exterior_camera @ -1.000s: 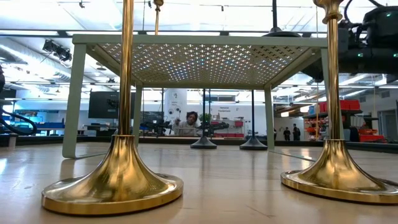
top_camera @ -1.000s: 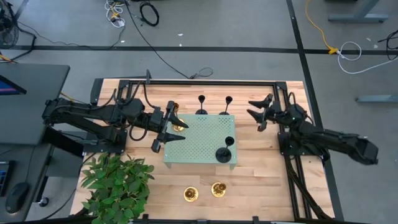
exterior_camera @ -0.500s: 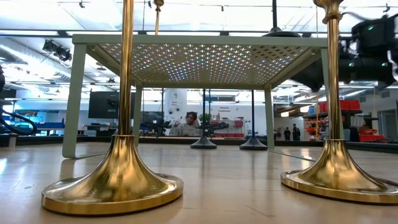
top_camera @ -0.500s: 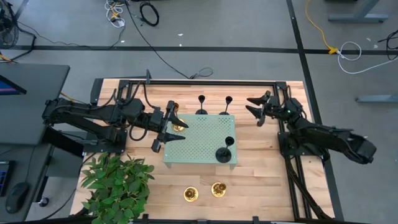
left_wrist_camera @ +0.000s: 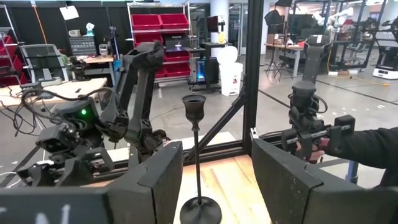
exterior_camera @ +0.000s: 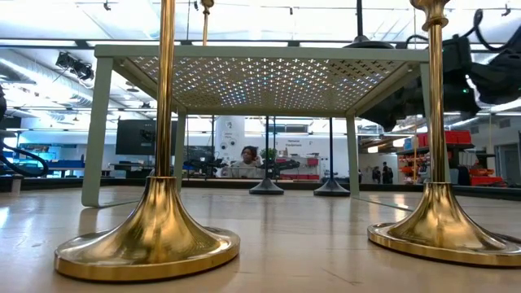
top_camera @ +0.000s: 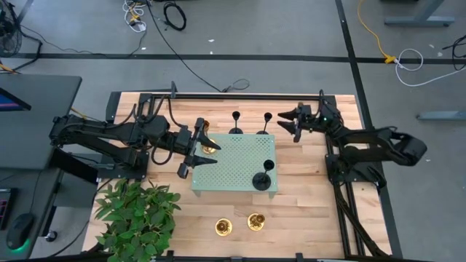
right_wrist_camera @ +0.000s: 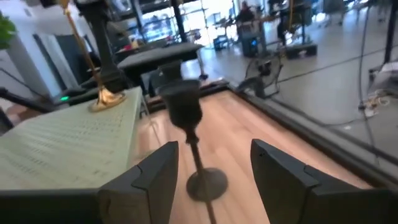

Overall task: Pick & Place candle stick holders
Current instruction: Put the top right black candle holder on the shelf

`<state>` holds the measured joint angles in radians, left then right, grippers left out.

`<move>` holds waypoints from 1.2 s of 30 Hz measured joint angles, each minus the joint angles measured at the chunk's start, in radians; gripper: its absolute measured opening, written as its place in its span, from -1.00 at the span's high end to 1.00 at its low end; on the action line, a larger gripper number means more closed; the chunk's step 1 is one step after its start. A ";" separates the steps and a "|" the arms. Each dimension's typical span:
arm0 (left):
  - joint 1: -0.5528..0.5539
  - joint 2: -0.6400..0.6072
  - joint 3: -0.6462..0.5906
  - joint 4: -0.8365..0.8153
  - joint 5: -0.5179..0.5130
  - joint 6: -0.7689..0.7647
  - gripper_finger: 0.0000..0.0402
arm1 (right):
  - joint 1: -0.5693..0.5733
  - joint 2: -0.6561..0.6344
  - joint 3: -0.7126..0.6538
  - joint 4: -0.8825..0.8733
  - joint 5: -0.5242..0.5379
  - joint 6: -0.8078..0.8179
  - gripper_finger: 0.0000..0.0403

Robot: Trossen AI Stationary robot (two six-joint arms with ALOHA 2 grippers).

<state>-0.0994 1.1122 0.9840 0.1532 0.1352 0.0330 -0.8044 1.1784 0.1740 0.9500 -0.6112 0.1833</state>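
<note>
Two black candle stick holders [top_camera: 237, 122] [top_camera: 266, 122] stand on the wood just beyond the far edge of the pale green tray [top_camera: 233, 164]. A third black one [top_camera: 263, 175] stands on the tray's near right part. A gold holder [top_camera: 208, 143] stands at the tray's far left corner, close to my open left gripper [top_camera: 202, 151]; whether they touch, I cannot tell. Two gold holders [top_camera: 223, 227] [top_camera: 255, 220] stand near the table's front edge. My right gripper [top_camera: 285, 124] is open and level; its fingers are just short of the right-hand black holder [right_wrist_camera: 186, 115], which is ahead between them.
A potted plant [top_camera: 138, 215] fills the near left corner. A black frame rail [top_camera: 247, 95] runs along the far edge. In the left wrist view, a person's sleeve [left_wrist_camera: 367, 146] shows beyond the table.
My right gripper has swung toward the table's left and far edge, rolling somewhat, and now stands just short of the right-hand black holder by the tray's far edge. Its fingers have stayed open.
</note>
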 joint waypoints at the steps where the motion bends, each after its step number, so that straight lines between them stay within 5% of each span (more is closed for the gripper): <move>1: 0.000 0.000 0.000 0.000 0.000 0.000 0.03 | 0.006 0.017 0.000 0.003 0.007 0.000 0.00; 11: 0.000 0.000 0.000 -0.003 0.000 0.000 0.03 | 0.105 0.103 0.000 0.129 0.042 -0.024 0.00; 36: 0.000 0.000 0.000 -0.003 0.000 0.005 0.03 | 0.202 0.325 0.159 0.127 0.128 -0.034 0.10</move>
<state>-0.0994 1.1126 0.9840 0.1505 0.1352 0.0375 -0.6026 1.5034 0.3334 1.0771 -0.4828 0.1490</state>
